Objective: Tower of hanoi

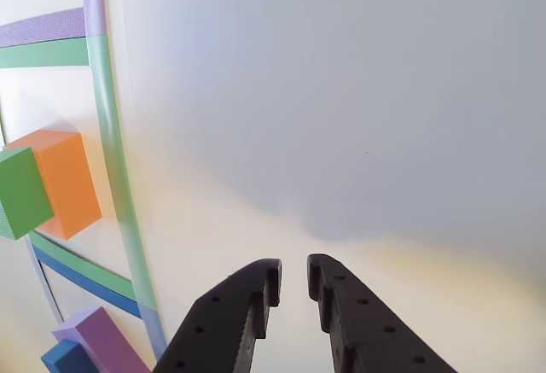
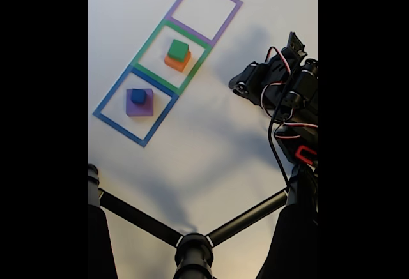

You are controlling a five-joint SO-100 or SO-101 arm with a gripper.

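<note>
Fixed view shows the blocks in two stacks on the white counter (image 2: 204, 151): the small blue cube (image 2: 138, 96) sits on the purple slab (image 2: 140, 105) inside the blue tape square (image 2: 107, 99), and the green cube (image 2: 178, 50) sits on the orange block (image 2: 174, 63) inside the green tape square (image 2: 146, 44). They look like light, slightly squashy foam with matt faces, so a gentle pinch across two opposite flat sides of a top cube should hold. The arm (image 2: 281, 87) is raised well to the right of the squares, and its end effector (image 1: 293, 282) is empty, jaws a little apart over bare counter.
</note>
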